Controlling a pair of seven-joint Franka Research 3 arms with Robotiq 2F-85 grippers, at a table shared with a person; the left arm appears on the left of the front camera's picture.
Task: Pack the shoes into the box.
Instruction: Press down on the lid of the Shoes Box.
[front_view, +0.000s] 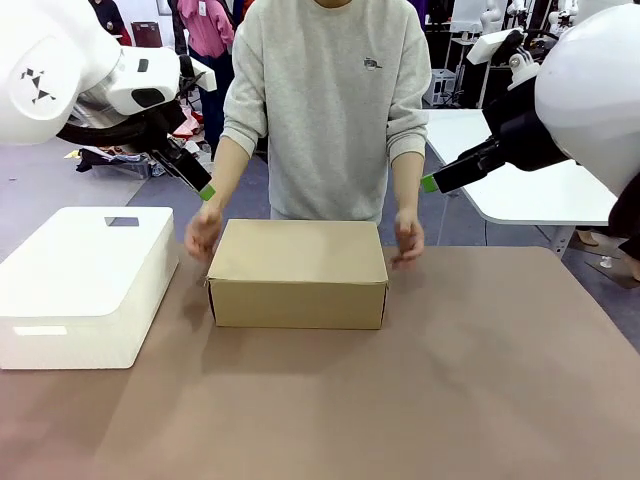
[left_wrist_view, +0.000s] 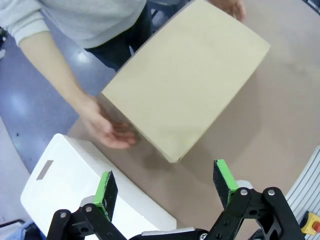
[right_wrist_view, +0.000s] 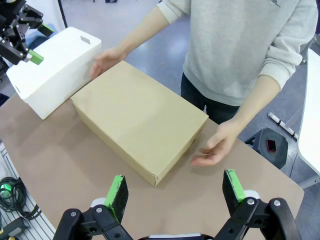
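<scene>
Box sits mid tabletop, lid flat and shut; contents hidden, so the shoes cannot be confirmed inside, though none lie outside. Person's hands flank it, one near the left end, the other near the right end, likely squaring or steadying it. White plastic box stands just beside, lid on. Left gripper and right gripper hang raised, fingers apart, holding nothing, probably keeping clear of the hands.
</scene>
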